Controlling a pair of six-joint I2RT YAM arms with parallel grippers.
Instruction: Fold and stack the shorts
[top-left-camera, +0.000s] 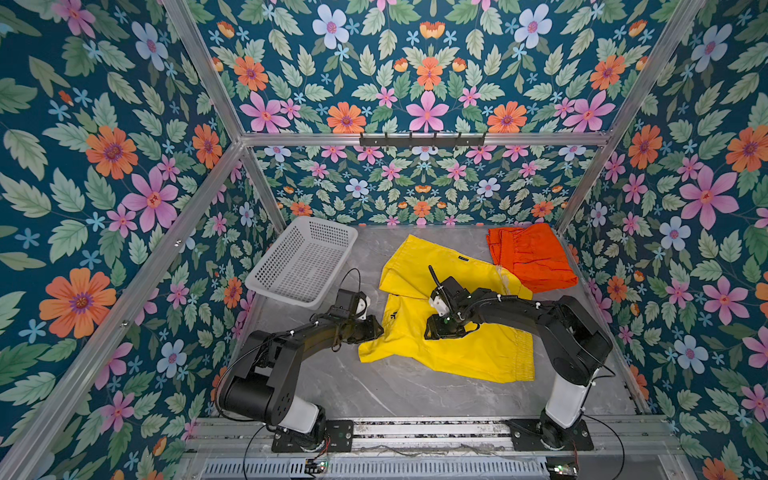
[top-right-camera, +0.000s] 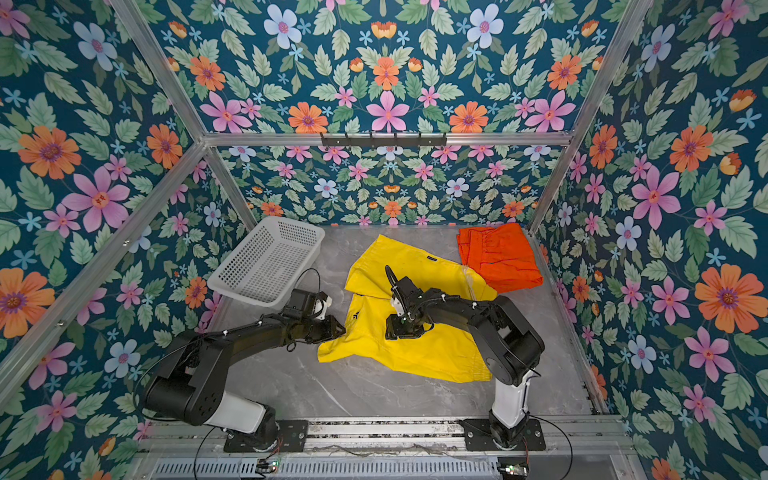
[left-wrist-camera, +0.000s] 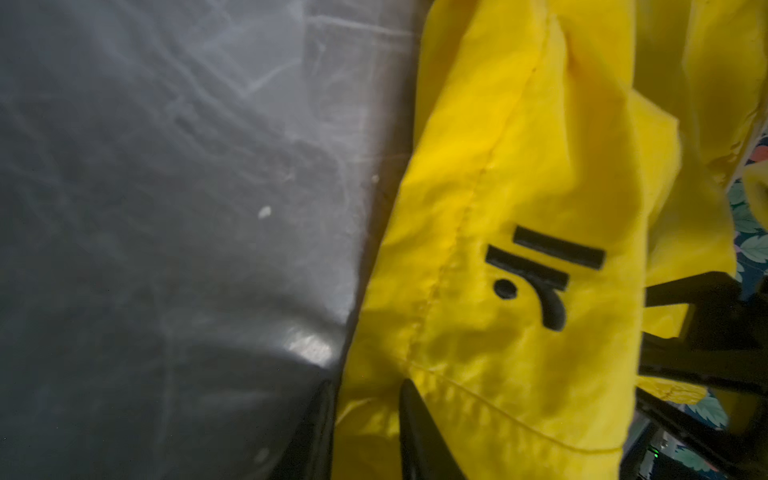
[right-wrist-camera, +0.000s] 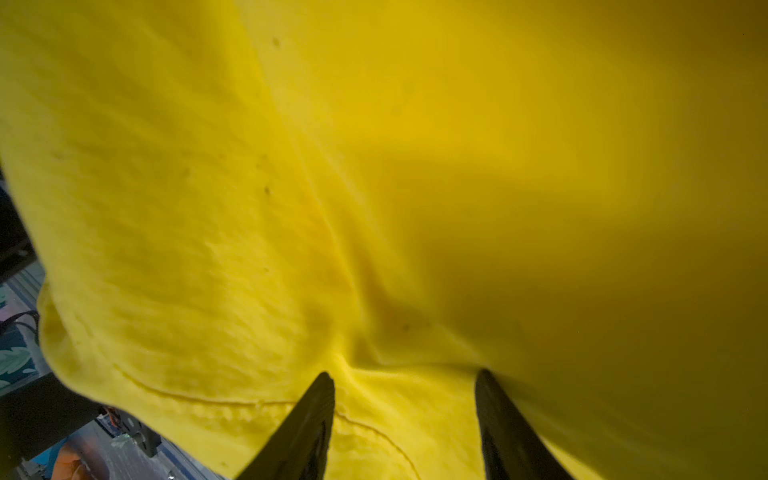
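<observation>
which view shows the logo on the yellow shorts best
Left wrist view: the logo is large and clear. In both top views it is a tiny dark mark. The right wrist view shows the shorts but no logo.

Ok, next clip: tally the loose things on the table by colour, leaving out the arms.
yellow shorts: 1
orange shorts: 1
white basket: 1
Total: 3

the top views are brightly, evenly lit and warped at the edges; the wrist views are blurred, with glare on the tabletop (left-wrist-camera: 309, 347) and shadow cast over the yellow shorts (right-wrist-camera: 582, 291).
</observation>
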